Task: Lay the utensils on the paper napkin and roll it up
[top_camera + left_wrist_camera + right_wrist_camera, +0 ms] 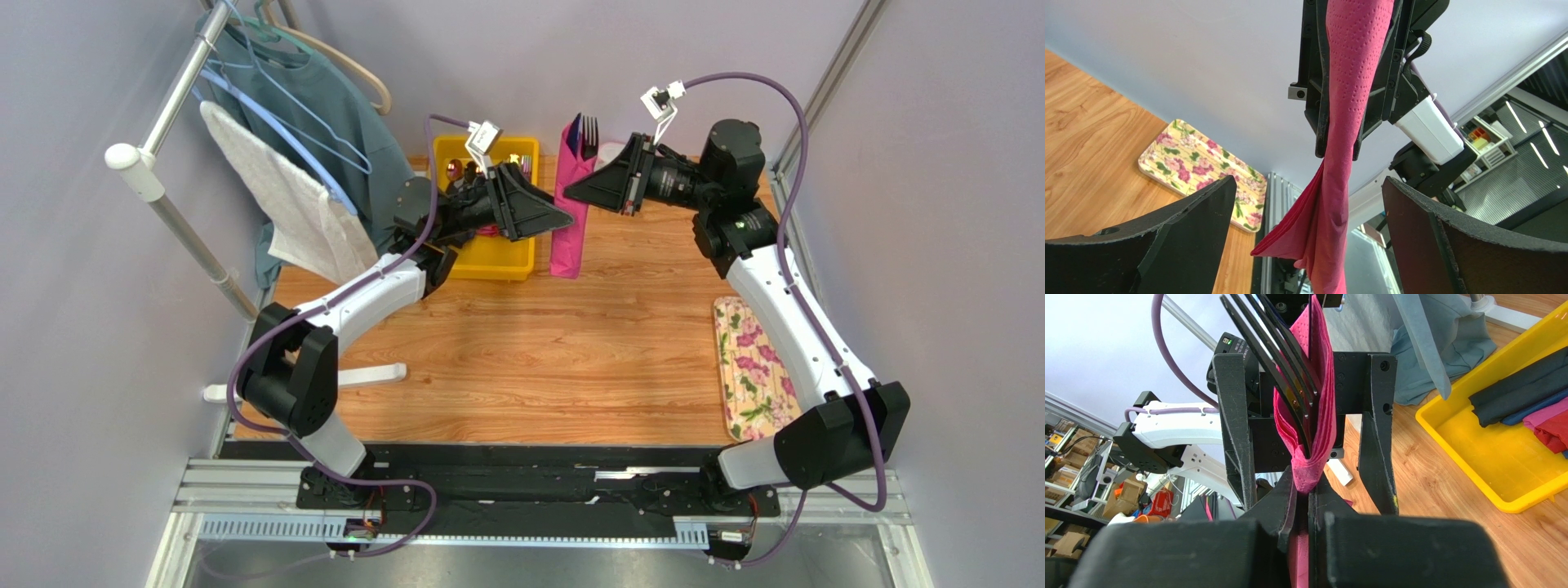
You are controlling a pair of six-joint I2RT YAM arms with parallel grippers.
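From the right wrist, the slim dark fork (1296,398) loses its tine tips past the top edge, and its handle is hidden inside the folded magenta-pink paper napkin (1324,367). Whether a second utensil lies in the fold cannot be told. The black fingers (1401,551) of the right gripper (1304,502) are foreground blur. From the left wrist, the napkin runs off top and bottom.

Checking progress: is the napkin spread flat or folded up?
Folded: the napkin wraps the fork, pinched by the shut right pincer.
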